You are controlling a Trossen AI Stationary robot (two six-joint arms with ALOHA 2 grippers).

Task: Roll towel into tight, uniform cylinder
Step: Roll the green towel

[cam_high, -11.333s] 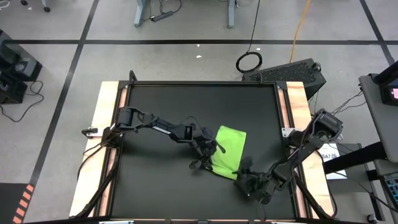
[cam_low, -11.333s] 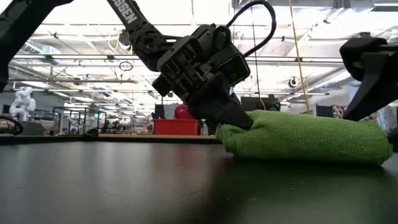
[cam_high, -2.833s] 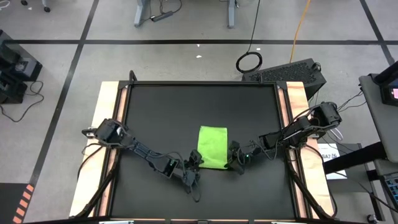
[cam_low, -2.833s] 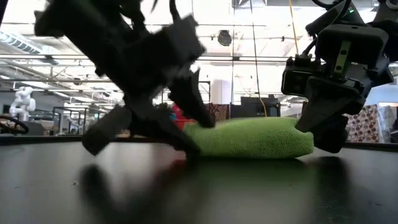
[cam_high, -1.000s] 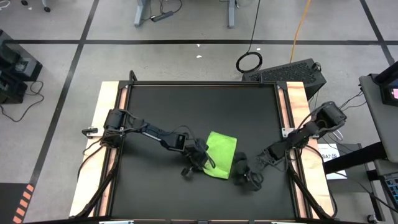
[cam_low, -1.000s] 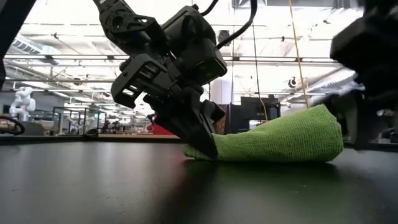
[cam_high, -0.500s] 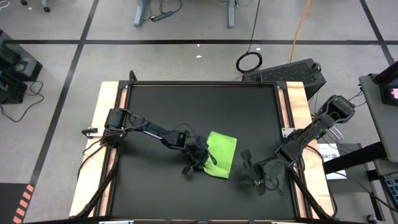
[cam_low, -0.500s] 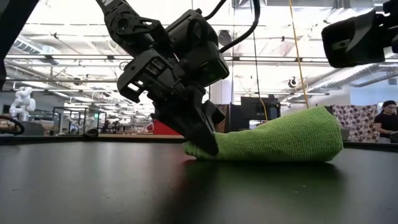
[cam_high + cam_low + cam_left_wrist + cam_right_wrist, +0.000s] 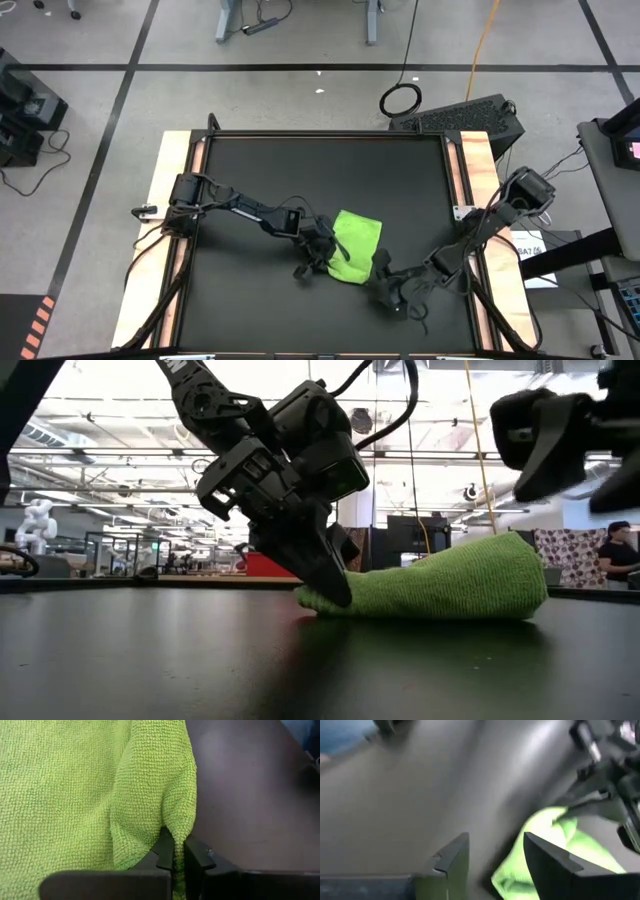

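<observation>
Left gripper (image 9: 328, 253) is down on the black table (image 9: 250, 170), its two fingers (image 9: 165, 851) pinched tight on a fold at the left edge of the lime-green towel (image 9: 357, 246). The towel lies folded, slightly right of the table's middle and towards the near side, low where it is pinched and bulging higher at its right end (image 9: 500, 575). Right gripper (image 9: 388, 288) hangs just off the towel's near right corner, fingers (image 9: 547, 857) apart, nothing between them.

Bright overhead room lighting washed out the low view's background. The right wrist view was motion-blurred; the matte black table (image 9: 250, 170) showed soft glare.
</observation>
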